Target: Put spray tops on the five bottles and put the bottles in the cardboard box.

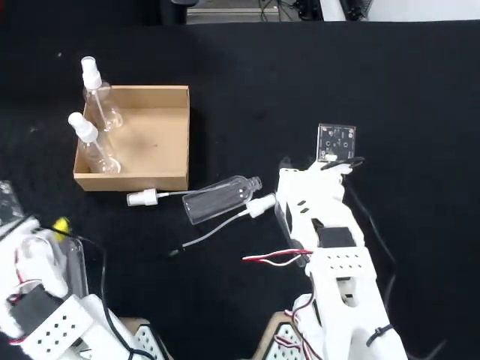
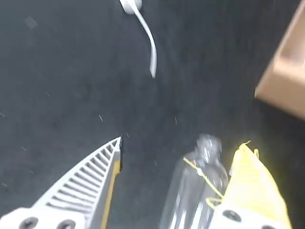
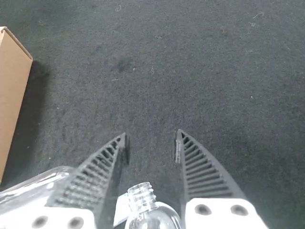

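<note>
Two capped bottles stand in the cardboard box. An uncapped clear bottle lies on the black table, with a spray top on its box side and another spray top by its neck. My right gripper is open; the threaded neck of another bottle shows low between its fingers. In the high view the right gripper sits right of the lying bottle. My left gripper is open, and a clear bottle lies below its yellow finger.
A small circuit board is mounted on the right arm. The box corner is close to the left gripper, and a spray top's tube lies ahead of it. A box edge shows beside the right gripper.
</note>
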Robot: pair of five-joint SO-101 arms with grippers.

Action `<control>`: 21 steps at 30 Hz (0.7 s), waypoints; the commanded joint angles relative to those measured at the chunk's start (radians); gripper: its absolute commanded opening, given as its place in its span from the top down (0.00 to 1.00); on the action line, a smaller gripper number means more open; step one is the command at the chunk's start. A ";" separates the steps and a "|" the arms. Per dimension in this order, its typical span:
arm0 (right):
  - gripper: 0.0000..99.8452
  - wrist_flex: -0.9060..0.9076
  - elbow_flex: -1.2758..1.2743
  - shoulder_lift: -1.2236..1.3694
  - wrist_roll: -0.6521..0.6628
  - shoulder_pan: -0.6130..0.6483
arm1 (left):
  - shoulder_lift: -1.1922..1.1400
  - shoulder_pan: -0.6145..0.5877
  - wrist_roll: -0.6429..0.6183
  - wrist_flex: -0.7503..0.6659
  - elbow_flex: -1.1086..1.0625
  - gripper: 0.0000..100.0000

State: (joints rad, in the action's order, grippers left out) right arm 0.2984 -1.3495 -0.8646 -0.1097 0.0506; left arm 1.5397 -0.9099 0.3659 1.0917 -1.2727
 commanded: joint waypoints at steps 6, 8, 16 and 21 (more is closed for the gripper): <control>0.86 -0.020 0.005 -0.018 0.009 -0.009 | -0.496 -0.030 -0.031 -0.138 0.377 0.65; 0.86 -0.021 0.005 -0.018 0.009 -0.009 | -0.608 -0.053 -0.055 -0.187 0.440 0.65; 0.86 -0.021 0.005 -0.018 0.009 -0.009 | -0.991 -0.065 -0.078 -0.410 0.638 0.65; 0.86 -0.021 0.005 -0.019 0.009 -0.009 | -1.220 -0.064 -0.080 -0.542 0.762 0.65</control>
State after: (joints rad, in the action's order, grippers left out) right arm 0.2984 -1.3495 -0.8646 -0.1097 0.0506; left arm 0.4626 -0.9651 0.2984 0.6483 -0.6590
